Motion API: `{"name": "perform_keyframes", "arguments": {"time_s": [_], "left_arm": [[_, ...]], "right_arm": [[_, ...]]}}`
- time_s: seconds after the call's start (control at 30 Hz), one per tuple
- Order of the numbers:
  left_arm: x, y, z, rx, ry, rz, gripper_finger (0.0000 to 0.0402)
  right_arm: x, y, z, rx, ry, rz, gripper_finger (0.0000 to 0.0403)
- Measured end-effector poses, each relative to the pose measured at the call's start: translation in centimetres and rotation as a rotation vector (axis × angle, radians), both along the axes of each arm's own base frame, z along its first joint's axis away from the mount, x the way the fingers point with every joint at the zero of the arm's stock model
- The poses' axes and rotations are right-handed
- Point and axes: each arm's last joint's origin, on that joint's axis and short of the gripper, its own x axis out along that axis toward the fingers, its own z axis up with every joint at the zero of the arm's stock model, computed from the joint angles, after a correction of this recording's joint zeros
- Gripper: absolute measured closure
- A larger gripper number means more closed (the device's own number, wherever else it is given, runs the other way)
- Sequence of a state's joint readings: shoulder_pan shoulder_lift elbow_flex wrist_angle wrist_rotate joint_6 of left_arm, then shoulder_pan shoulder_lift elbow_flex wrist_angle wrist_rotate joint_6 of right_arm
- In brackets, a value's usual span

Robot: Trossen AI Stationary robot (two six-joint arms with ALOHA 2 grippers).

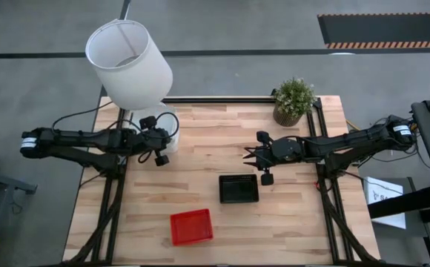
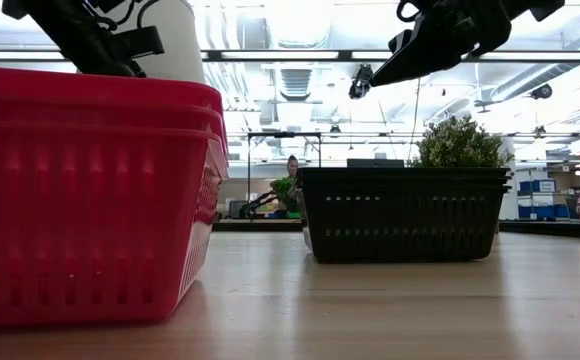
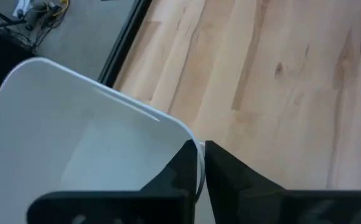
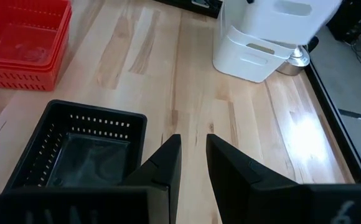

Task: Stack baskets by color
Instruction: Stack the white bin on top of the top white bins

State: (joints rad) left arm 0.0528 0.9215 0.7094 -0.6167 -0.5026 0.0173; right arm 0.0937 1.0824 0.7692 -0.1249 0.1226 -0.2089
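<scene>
The left gripper (image 3: 198, 163) is hovering at the table's left side beneath the white lampshade (image 1: 128, 64), its fingers clamped together on the rim of the white baskets (image 3: 87, 143) — the thin wall is sitting pinched between them. The right gripper (image 1: 249, 156) is hanging above bare wood right of centre, its fingers a little apart and holding nothing. The black baskets (image 1: 239, 188) are sitting just in front of it, stacked, and the red baskets (image 1: 191, 226) are stacked nearer the front edge. A potted plant (image 1: 293, 99) is standing at the back right of the wooden table (image 1: 200, 141).
</scene>
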Motion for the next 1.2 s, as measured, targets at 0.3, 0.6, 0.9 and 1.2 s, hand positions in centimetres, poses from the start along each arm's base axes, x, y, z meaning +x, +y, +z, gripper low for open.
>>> {"name": "perform_keyframes", "arguments": {"time_s": [0.3,0.6,0.9,1.2], "left_arm": [[0.2,0.0,1.1,-0.003,0.051,-0.02,0.0401],[-0.1,-0.3,0.7,-0.102,0.093,-0.038,0.0401],[1.0,-0.2,-0.4,-0.134,0.137,-0.001,0.0398],[1.3,-0.2,-0.7,-0.143,0.156,0.001,0.033]], "right_arm": [[0.0,0.0,0.0,0.0,0.0,0.0,0.0335],[0.0,0.0,0.0,0.0,0.0,0.0,0.0335],[0.0,0.0,0.0,0.008,0.0,-0.005,0.0335],[-0.1,0.0,-0.3,0.012,0.018,-0.009,0.0335]]}}
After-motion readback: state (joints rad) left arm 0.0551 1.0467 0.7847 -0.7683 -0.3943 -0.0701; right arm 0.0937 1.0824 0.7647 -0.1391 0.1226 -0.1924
